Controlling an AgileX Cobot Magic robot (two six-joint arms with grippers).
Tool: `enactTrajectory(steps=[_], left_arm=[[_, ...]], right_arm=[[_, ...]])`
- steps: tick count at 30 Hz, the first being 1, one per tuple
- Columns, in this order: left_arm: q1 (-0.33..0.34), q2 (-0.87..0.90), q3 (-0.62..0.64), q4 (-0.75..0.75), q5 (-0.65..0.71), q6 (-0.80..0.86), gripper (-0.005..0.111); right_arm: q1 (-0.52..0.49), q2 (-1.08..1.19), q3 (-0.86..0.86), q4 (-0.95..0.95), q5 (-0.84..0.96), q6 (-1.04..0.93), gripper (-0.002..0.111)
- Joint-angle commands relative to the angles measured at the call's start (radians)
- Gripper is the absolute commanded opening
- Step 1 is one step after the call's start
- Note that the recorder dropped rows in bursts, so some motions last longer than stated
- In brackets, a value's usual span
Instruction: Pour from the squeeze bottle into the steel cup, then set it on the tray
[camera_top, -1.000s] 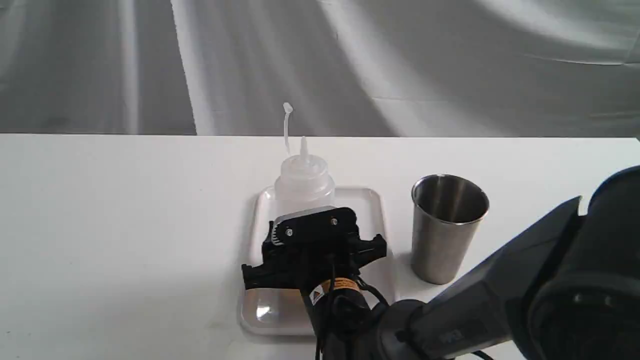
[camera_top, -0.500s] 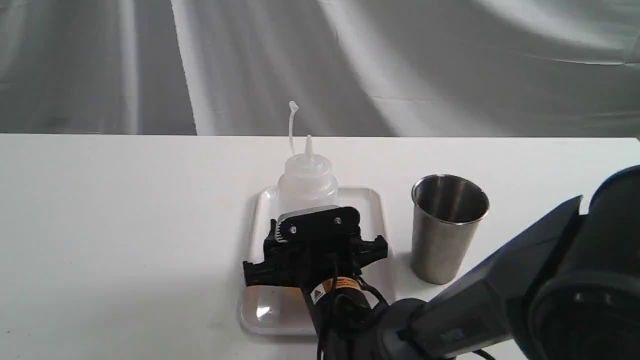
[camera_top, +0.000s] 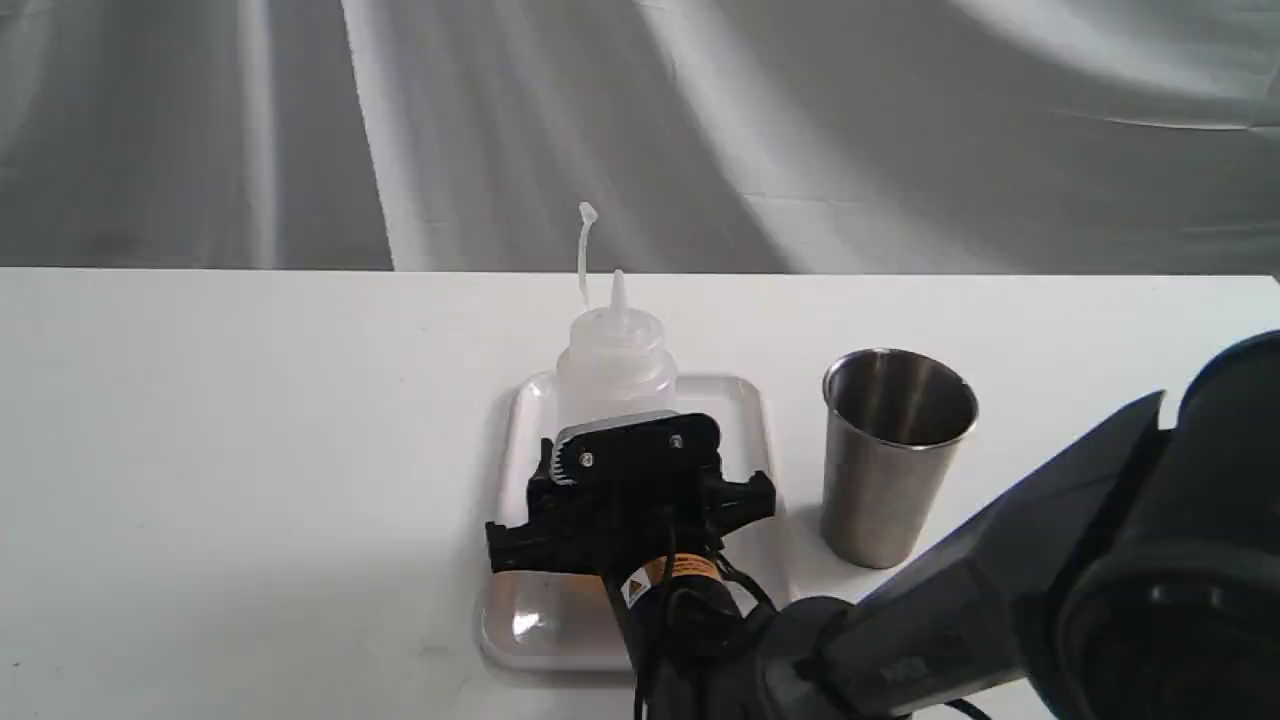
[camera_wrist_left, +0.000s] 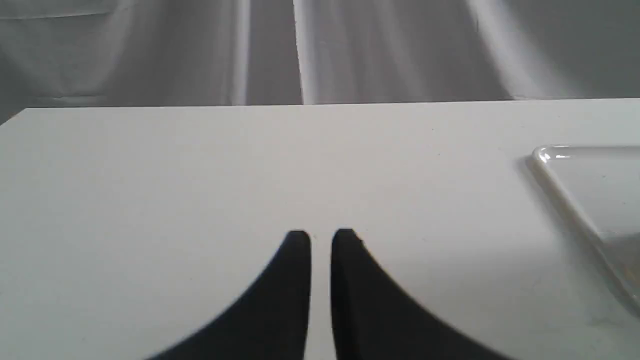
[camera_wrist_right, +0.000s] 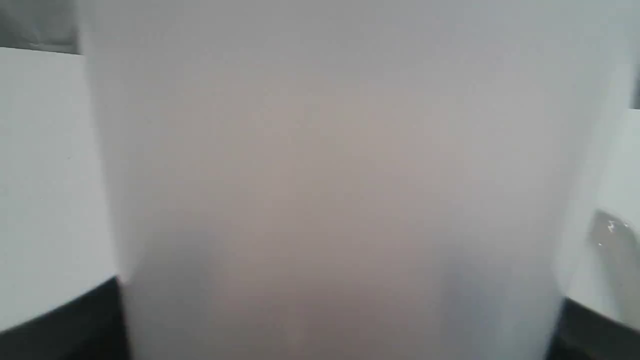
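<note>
The right gripper is clamped round the lower body of the squeeze bottle, one black finger on either side of it, and the bottle stands upright, nozzle uncapped. The white tray lies directly beneath the gripper; whether the bottle's base touches it is hidden. The steel cup stands off the tray to the gripper's right, no liquid visible in it, but the pour looks already done. Next: settle the bottle on the tray, open the right gripper and let go. The left gripper idles, tips nearly pressed together, the tray to its right
</note>
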Motion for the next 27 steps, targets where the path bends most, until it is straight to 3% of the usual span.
enactTrajectory(steps=[1,16,19,27], left_arm=[[-0.008,-0.003,0.004,-0.001,-0.007,-0.004,0.008],[-0.008,-0.003,0.004,-0.001,-0.007,-0.002,0.008],[-0.008,-0.003,0.004,-0.001,-0.007,-0.002,0.008],[-0.008,-0.003,0.004,-0.001,-0.007,-0.004,0.008]], right_arm=[[0.001,-0.01,-0.005,-0.015,0.0,0.002,0.0],[0.001,-0.01,-0.005,-0.008,0.0,0.002,0.004],[0.003,-0.01,-0.005,0.001,0.0,0.002,0.017],[0.011,-0.01,-0.005,0.078,-0.013,-0.012,0.066]])
